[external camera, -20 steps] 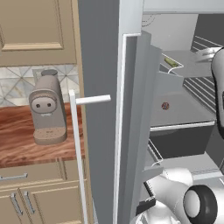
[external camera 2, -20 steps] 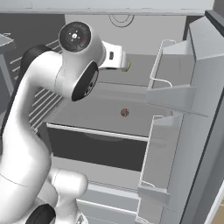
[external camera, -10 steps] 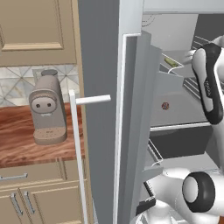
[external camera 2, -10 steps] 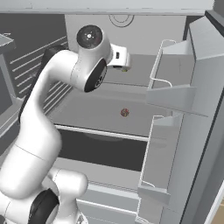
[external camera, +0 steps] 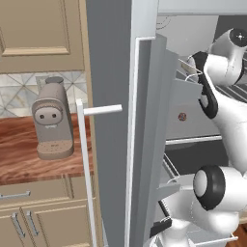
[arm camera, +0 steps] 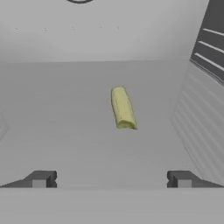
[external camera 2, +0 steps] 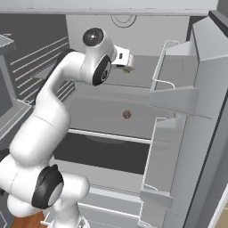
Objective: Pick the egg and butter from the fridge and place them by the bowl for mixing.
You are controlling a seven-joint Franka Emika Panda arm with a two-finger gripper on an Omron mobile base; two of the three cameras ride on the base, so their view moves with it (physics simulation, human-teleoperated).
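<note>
Pincer (arm camera: 111,179) spread apart, nothing between tips, reaching into fridge (external camera 2: 187,93) at upper shelf level. Butter (arm camera: 122,107) lies flat on grey shelf ahead of pincer, apart from tips, long side pointing away. Egg (external camera 2: 127,114) sits on lower shelf, well below butter. Fridge door open, white bar handle (external camera: 84,164). Coffee machine (external camera: 52,124) on wooden counter (external camera: 19,159) left of fridge.

Matt grey fridge, wood beside it

The tall grey fridge (external camera: 111,58) looks smooth and matt inside, with thin wire racks (arm camera: 209,39); the pale yellow-green oblong butter (arm camera: 122,107) is dull and waxy; the reddish-brown countertop (external camera: 19,159) shows polished wood grain.
</note>
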